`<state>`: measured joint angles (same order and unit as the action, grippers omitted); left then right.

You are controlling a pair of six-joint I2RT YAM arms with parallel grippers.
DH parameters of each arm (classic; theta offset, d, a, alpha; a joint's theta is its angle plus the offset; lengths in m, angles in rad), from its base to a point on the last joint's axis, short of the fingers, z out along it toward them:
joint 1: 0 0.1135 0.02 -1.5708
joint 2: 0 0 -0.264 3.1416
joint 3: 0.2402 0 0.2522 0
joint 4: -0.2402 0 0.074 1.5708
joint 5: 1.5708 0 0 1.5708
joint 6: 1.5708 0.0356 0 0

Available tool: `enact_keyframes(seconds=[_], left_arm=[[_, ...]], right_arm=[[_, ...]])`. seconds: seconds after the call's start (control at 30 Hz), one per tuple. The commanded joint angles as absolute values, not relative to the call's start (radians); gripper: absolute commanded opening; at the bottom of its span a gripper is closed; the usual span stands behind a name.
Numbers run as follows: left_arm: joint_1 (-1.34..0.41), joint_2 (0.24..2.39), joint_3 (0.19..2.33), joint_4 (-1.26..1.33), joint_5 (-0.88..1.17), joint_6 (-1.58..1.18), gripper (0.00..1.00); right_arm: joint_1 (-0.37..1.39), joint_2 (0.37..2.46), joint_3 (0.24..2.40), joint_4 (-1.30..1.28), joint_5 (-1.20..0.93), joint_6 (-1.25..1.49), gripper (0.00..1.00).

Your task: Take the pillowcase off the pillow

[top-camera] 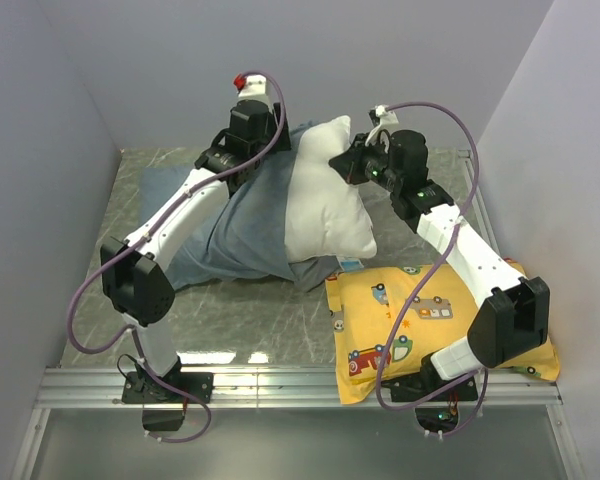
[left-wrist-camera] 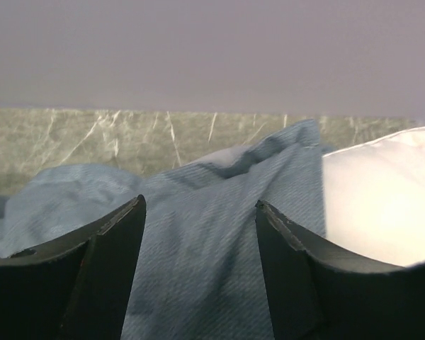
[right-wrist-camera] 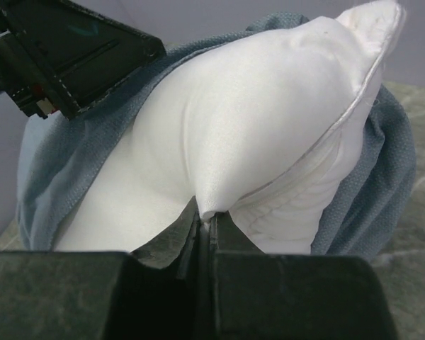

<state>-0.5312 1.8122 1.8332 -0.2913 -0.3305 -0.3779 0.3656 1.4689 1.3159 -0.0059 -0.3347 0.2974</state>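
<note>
Nearest, at the table's near right corner, the yellow vehicle-print pillow point(top-camera: 410, 310) lies flat and apart from the work, with part of the right arm passing over it.

Beyond it, towards the middle of the table, the right gripper point(right-wrist-camera: 205, 228) is clamped on a small pinch of the pillow point(top-camera: 325, 200), taking white cloth at the bare edge. That grip looks meant as an anchor, so the stuffing stays put while the cover is drawn the other way. The pillow's right part is already bare. Its left part is inside the pillowcase point(top-camera: 235, 230), which is bunched in blue-grey folds towards the table's left side.

The left gripper point(left-wrist-camera: 198, 212) hangs over those folds with its jaws wide apart and nothing between them. I judge it is placed to take a fresh hold on the cloth, nearer the exposed white edge, and pull left. The cover is roughly half off.

The table point(top-camera: 250, 320) has a grey-green marbled top, with a metal rail point(top-camera: 280, 385) along its near edge carrying both arm bases. Plain pale grey walls point(top-camera: 380, 50) close in the left, right and far sides.
</note>
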Motion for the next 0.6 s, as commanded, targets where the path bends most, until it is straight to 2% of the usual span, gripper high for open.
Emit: enact_keyframes(seconds=[0.0, 0.07, 0.17, 0.33, 0.43, 0.47, 0.53, 0.57], left_arm=[[-0.532, 1.772, 1.796, -0.284, -0.348, -0.365, 0.69], [-0.528, 1.75, 1.761, -0.267, -0.328, -0.374, 0.74], [-0.519, 1.73, 1.755, -0.248, -0.267, -0.385, 0.76], [-0.514, 1.799, 1.85, -0.34, -0.248, -0.382, 0.7], [-0.511, 1.822, 1.87, -0.347, -0.25, -0.387, 0.56], [-0.506, 1.83, 1.884, -0.35, -0.244, -0.385, 0.41], [-0.502, 1.851, 1.901, -0.359, -0.247, -0.388, 0.21], [-0.493, 1.859, 1.916, -0.37, -0.244, -0.393, 0.06]], right_arm=[[0.36, 1.408, 1.374, 0.064, -0.318, 0.253, 0.0], [0.359, 1.405, 1.376, 0.06, -0.314, 0.252, 0.0], [0.359, 1.404, 1.371, 0.063, -0.316, 0.25, 0.0], [0.359, 1.401, 1.362, 0.066, -0.313, 0.25, 0.0], [0.359, 1.399, 1.361, 0.068, -0.31, 0.252, 0.0], [0.359, 1.401, 1.361, 0.066, -0.308, 0.25, 0.0], [0.357, 1.401, 1.364, 0.064, -0.293, 0.252, 0.0], [0.357, 1.402, 1.368, 0.055, -0.29, 0.252, 0.0]])
